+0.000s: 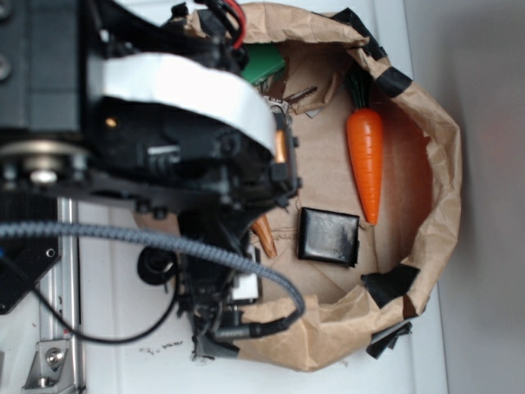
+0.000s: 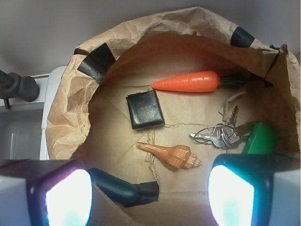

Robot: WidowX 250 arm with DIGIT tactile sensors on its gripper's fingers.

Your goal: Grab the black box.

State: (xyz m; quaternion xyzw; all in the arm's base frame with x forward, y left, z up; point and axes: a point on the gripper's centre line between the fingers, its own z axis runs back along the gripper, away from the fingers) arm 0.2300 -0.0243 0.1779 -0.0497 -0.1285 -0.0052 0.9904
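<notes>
Your bag (image 2: pixel 70 122) sits on a white table (image 1: pixel 123 328). The box (image 2: pixel 145 109) lies flat beside the carrot (image 2: pixel 188 81), squarish, slightly skewed. Gripper (image 2: pixel 149 188) fingers apart, empty.

So the arm (image 1: pixel 164 139) comes in from the left side of the exterior view, black housing with a wide white band wrapped over the top and a braided grey cable (image 1: pixel 164 242) looping under it. The gripper (image 2: pixel 149 190) is pointed down, and in the wrist view its two fingers sit at the bottom corners, left fingertip (image 2: pixel 66 195) and right one glowing bright, spread wide apart with nothing between them. Neither pad touches anything.
</notes>
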